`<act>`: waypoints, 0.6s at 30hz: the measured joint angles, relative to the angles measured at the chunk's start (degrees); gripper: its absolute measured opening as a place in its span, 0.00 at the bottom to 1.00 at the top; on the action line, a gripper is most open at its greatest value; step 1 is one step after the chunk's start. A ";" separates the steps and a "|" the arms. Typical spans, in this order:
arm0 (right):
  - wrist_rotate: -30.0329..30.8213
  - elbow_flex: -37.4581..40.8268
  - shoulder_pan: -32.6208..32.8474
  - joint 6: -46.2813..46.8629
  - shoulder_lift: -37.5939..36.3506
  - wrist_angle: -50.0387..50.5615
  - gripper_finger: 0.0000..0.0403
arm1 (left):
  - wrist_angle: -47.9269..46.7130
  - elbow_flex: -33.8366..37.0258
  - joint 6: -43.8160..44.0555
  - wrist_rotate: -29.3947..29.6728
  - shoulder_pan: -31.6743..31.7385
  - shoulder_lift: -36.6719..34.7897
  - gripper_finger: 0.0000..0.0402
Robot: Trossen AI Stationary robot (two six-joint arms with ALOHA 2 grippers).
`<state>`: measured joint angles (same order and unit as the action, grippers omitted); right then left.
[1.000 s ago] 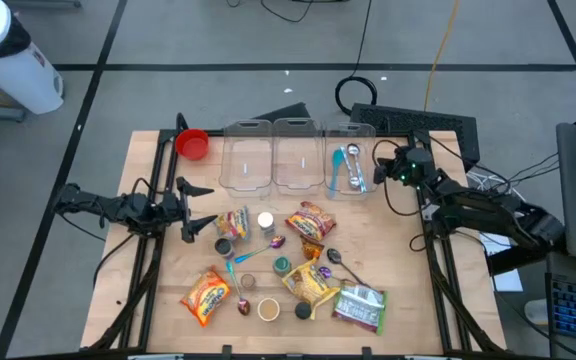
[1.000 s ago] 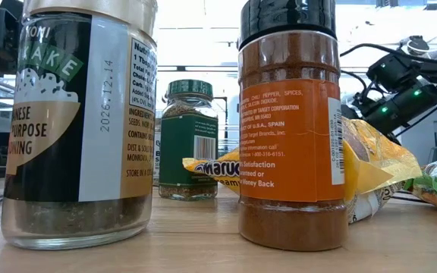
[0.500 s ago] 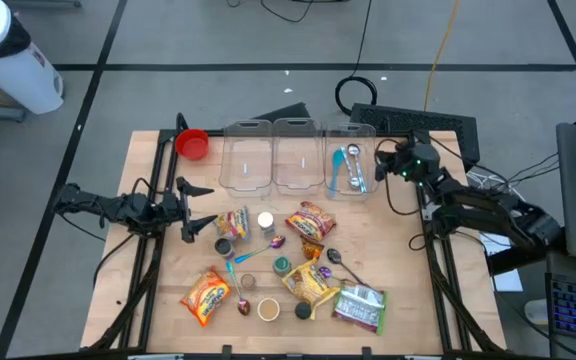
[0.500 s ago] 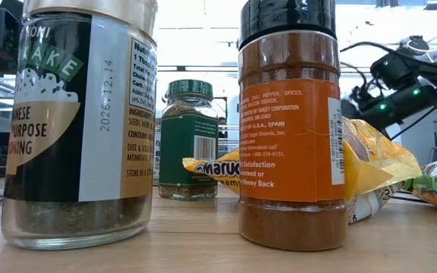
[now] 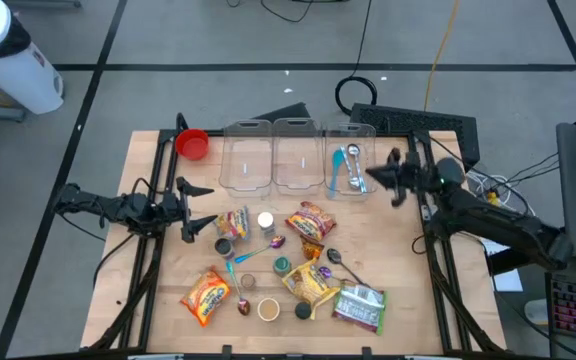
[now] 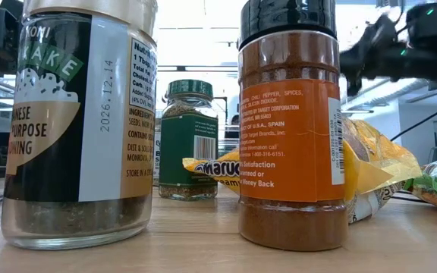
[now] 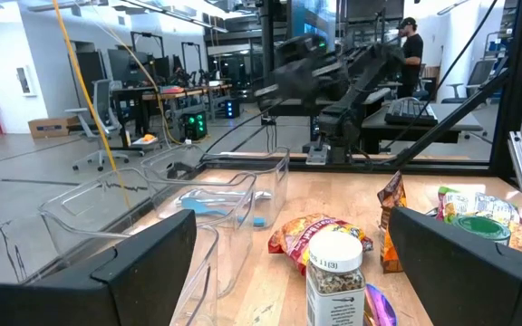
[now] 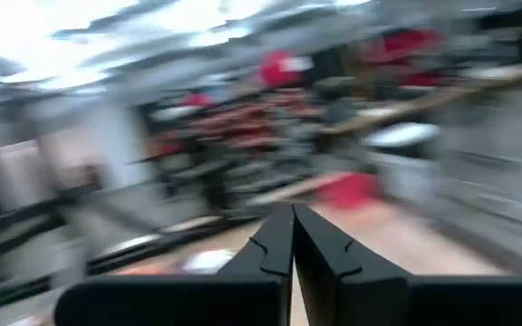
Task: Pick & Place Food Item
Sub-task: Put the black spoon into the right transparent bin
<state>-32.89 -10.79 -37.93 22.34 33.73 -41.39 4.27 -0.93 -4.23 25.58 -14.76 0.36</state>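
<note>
Left gripper (image 5: 200,208) hovers above the table's left side, fingers spread wide, nothing between them, pointing toward the food pile. Just ahead of it: a white-capped seasoning jar (image 5: 265,221) and a small snack packet (image 5: 235,222).

Far edge: a red bowl (image 5: 193,144), then three clear bins (image 5: 274,154) in a row; the rightmost holds a blue spoon (image 5: 340,160) and other utensils.

Centre of the wooden table (image 5: 398,260): loose food items. An orange chip bag (image 5: 205,296) sits near the front left, a yellow ramen packet (image 5: 311,282) in the middle, a green packet (image 5: 359,307) front right. Small jars and spoons lie scattered among them.

Right gripper (image 5: 376,176) hangs above the table just beside the utensil bin, fingers pressed together, empty.

In the low view, two big spice jars (image 6: 288,129) block most of the table. The right wrist view is smeared; nothing beyond the fingers can be made out.
</note>
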 joint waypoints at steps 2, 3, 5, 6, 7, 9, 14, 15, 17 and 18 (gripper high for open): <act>1.21 0.00 7.91 -0.85 -1.69 0.02 0.00 | 0.00 0.00 0.00 0.00 0.00 0.00 0.93; 3.15 0.00 12.09 -1.78 -2.14 0.09 0.00 | 0.00 0.00 0.00 -0.02 0.01 0.00 0.93; 8.67 -0.04 20.70 -4.98 -2.29 0.80 0.02 | 0.00 0.00 0.00 0.00 0.00 0.00 0.93; 11.99 -0.21 24.79 -6.91 -2.15 1.97 0.04 | 0.00 0.00 0.00 0.00 -0.01 0.00 0.93; 15.81 -0.77 29.27 -8.98 -1.80 4.26 0.06 | 0.01 0.00 0.00 0.00 0.01 0.00 0.93; 24.17 -2.63 37.21 -12.63 -0.70 9.78 0.12 | 0.00 0.00 0.00 0.00 0.00 0.00 0.93; 44.86 -9.53 54.33 -15.41 6.09 21.99 0.34 | 0.00 0.00 0.00 0.00 -0.01 0.00 0.93; 48.04 -10.95 56.96 -14.64 8.12 23.88 0.39 | 0.00 -0.02 0.00 0.00 0.01 0.00 0.93; 52.59 -13.82 61.39 -12.34 12.76 27.95 0.48 | 0.00 0.00 0.00 0.00 0.01 0.00 0.93; 54.16 -15.34 63.03 -10.74 15.18 29.95 0.52 | 0.00 0.00 0.00 0.00 -0.01 0.00 0.93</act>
<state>21.27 -26.13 25.10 11.60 48.91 -11.43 4.27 -0.93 -4.23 25.58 -14.76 0.36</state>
